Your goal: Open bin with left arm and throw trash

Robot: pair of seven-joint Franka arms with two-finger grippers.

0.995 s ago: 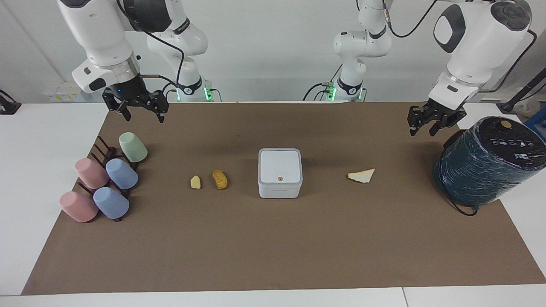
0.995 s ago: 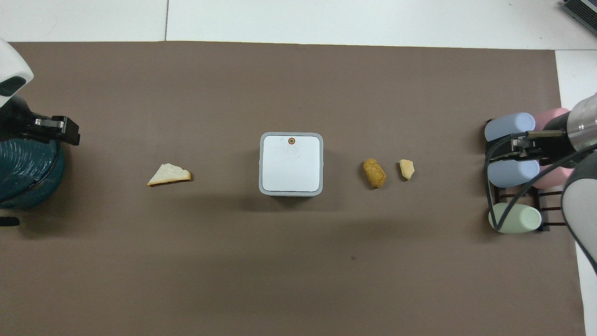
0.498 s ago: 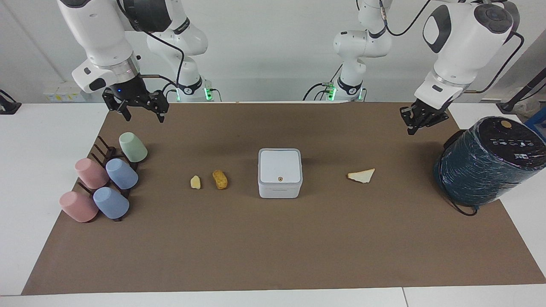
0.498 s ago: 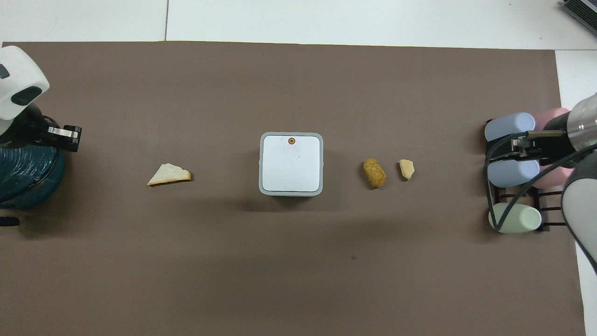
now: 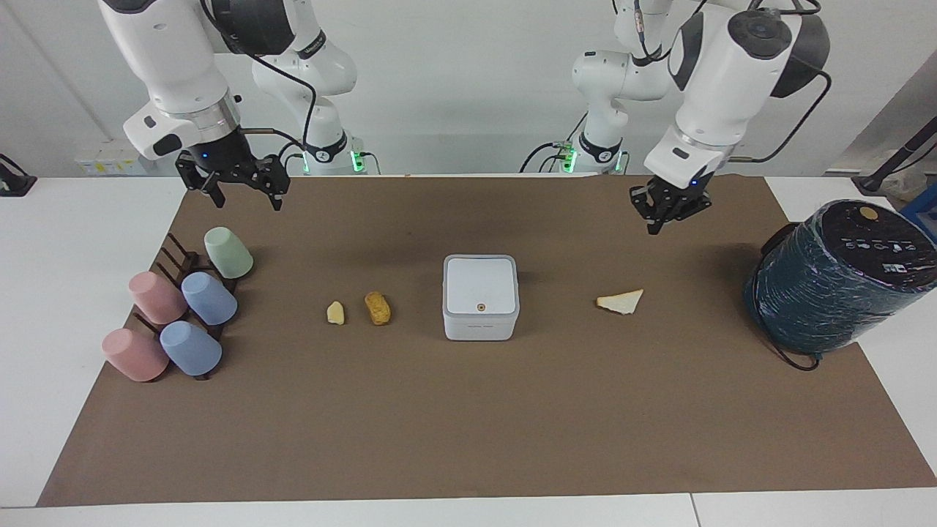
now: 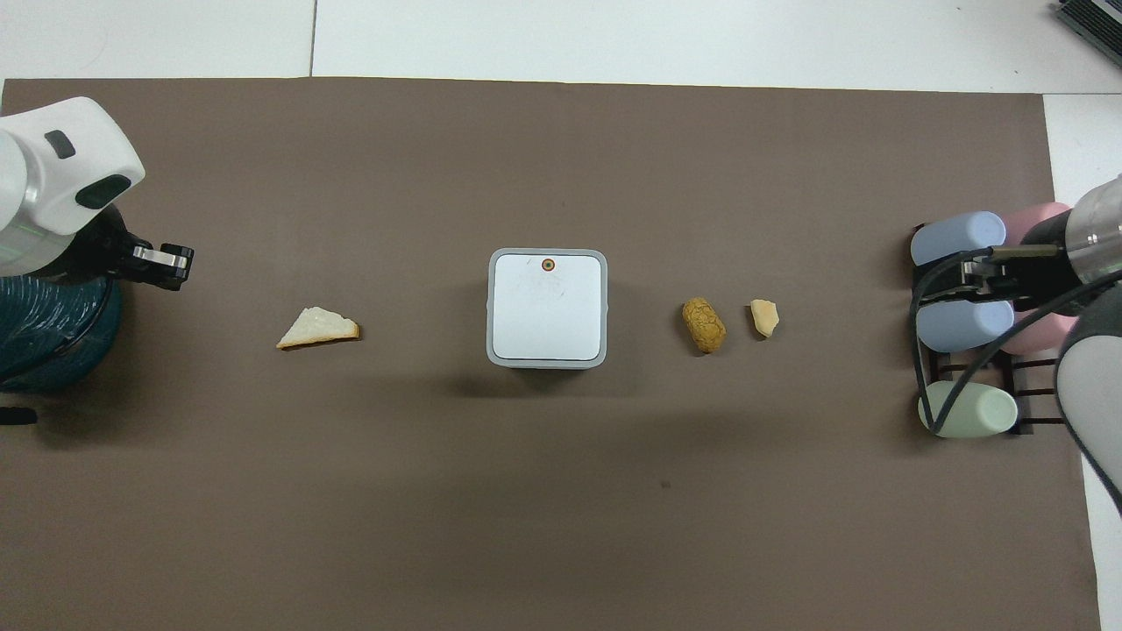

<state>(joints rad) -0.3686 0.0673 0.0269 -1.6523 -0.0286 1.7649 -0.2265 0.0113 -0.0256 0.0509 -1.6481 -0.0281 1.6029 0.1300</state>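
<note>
Bin mid-counter, lid down. Three trash pieces beside it, none binned. Left gripper aloft, fingers together, empty. Right gripper waiting, fingers wide.

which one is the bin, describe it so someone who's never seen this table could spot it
Start at the brown mat covering the table; the bin stands at its middle, between the bread slice and the brown bun piece. It is a small white square box with rounded corners, its closed lid marked by a tiny brown dot, unlike the big teal wrapped cylinder.
</note>
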